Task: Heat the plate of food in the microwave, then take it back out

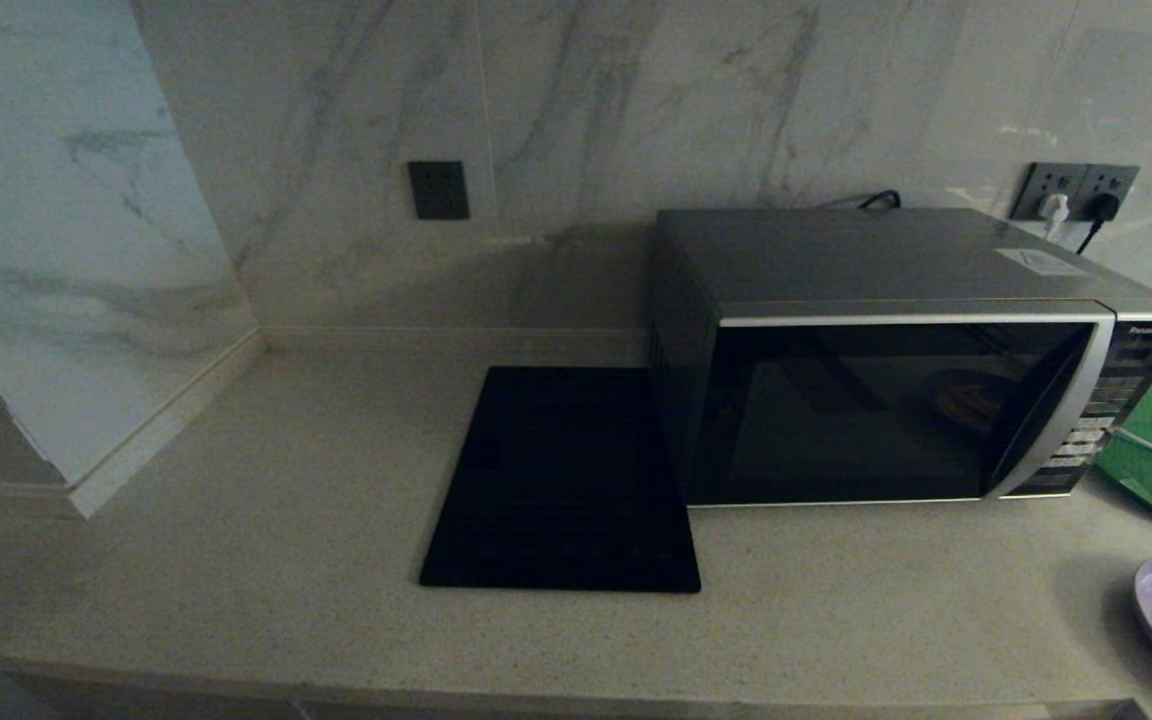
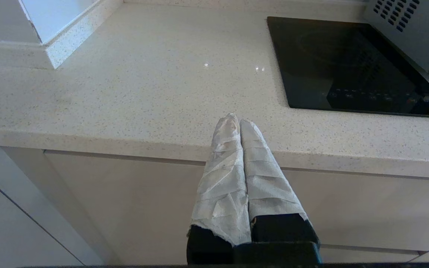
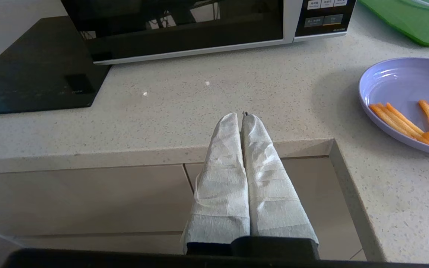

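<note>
The large silver-grey microwave (image 1: 896,400) with its dark glass door closed stands at the back of the speckled stone counter (image 1: 286,560), a flat black square slab (image 1: 561,485) just beside it. The small lilac plate of orange fry-like sticks (image 3: 410,104) sits on the counter near the front edge, apart from the microwave. The left hand (image 2: 235,123) and right hand (image 3: 242,121), both cloth-wrapped, have fingers pressed together, holding nothing, at the counter's front edge.

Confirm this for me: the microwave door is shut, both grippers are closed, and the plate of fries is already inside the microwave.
Not quite. The plate of food is not inside; it sits on the countertop, to the right of the microwave, as the right wrist view shows. The rest holds: the door is shut, and the left gripper and right gripper are both closed.
</note>
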